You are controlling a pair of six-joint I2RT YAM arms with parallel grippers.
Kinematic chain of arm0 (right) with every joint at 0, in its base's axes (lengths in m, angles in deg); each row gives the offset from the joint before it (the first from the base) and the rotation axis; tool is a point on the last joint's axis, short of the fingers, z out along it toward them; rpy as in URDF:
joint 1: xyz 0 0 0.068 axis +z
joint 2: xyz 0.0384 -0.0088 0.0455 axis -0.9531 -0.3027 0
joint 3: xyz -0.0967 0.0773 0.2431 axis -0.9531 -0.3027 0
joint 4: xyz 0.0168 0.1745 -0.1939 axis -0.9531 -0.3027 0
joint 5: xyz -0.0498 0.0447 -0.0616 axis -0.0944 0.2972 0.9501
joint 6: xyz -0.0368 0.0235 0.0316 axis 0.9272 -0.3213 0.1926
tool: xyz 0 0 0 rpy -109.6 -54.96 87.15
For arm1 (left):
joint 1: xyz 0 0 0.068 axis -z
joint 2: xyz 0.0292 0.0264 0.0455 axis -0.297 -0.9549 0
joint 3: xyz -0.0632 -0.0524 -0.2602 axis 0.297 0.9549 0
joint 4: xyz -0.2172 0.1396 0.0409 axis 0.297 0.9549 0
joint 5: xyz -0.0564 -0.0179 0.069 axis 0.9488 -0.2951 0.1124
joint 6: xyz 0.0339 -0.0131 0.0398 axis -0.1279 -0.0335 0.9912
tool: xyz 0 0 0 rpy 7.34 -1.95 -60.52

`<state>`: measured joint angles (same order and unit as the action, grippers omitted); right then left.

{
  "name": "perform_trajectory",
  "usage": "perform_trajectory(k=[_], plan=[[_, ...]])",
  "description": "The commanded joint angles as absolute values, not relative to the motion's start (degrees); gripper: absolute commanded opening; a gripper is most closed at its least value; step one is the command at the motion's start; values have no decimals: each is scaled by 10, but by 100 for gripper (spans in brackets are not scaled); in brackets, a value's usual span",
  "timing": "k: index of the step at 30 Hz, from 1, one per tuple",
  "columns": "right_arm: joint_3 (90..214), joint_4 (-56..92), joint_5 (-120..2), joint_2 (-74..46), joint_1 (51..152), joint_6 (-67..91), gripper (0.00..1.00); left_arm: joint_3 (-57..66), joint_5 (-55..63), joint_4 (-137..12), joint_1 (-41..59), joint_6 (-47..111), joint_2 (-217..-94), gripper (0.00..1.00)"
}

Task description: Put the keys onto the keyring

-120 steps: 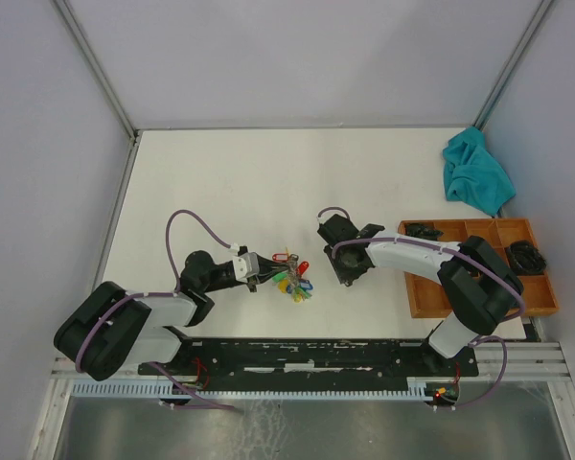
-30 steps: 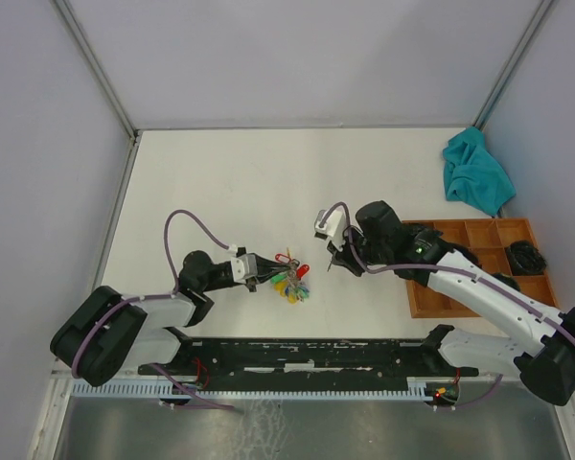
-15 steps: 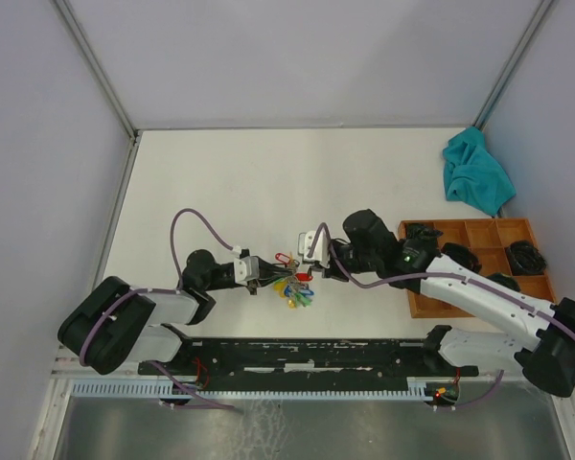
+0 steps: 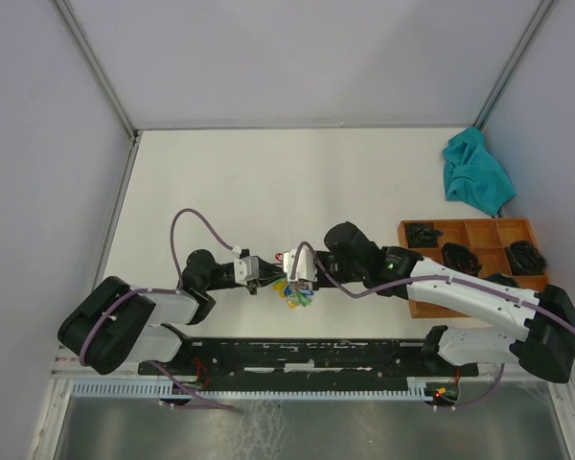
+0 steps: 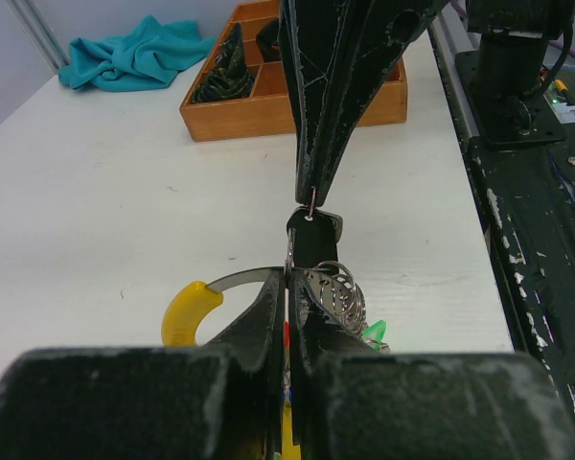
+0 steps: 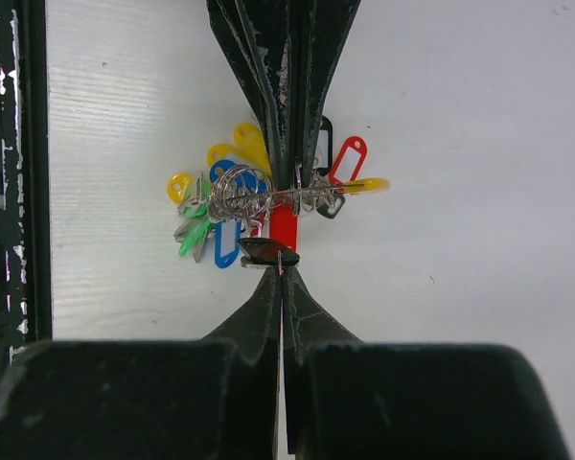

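2 arms meet low over the near middle of the white counter (image 4: 268,182), which lies bare toward its far and left edges, so there is room to draw back that way. The wooden tray (image 4: 417,305) and the teal cloth (image 4: 474,177) sit well apart on the right, behind the right arm. The left end effector (image 5: 287,287) is clenched on the wire of the keyring (image 6: 268,196), whose bunch of coloured tags hangs to the counter. The right end effector (image 6: 281,278) is clenched on 1 dark key (image 5: 314,225), tip to tip with the left and touching the ring. My judgement is that the threading is just starting: the dark key is not visibly on the ring. The green key I cannot tell from the green tags.
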<state>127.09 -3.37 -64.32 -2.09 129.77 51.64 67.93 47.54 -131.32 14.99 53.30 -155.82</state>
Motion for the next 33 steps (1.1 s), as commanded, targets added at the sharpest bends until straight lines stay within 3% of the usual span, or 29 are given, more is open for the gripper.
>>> perform_trajectory(k=[1,33], plan=[[1286,-15,-605,-26,1311,530,1,659,487,-1349,153,510,-1556,3],[1277,13,-560,-31,1341,527,1,661,486,-1349,154,506,-1545,3]])
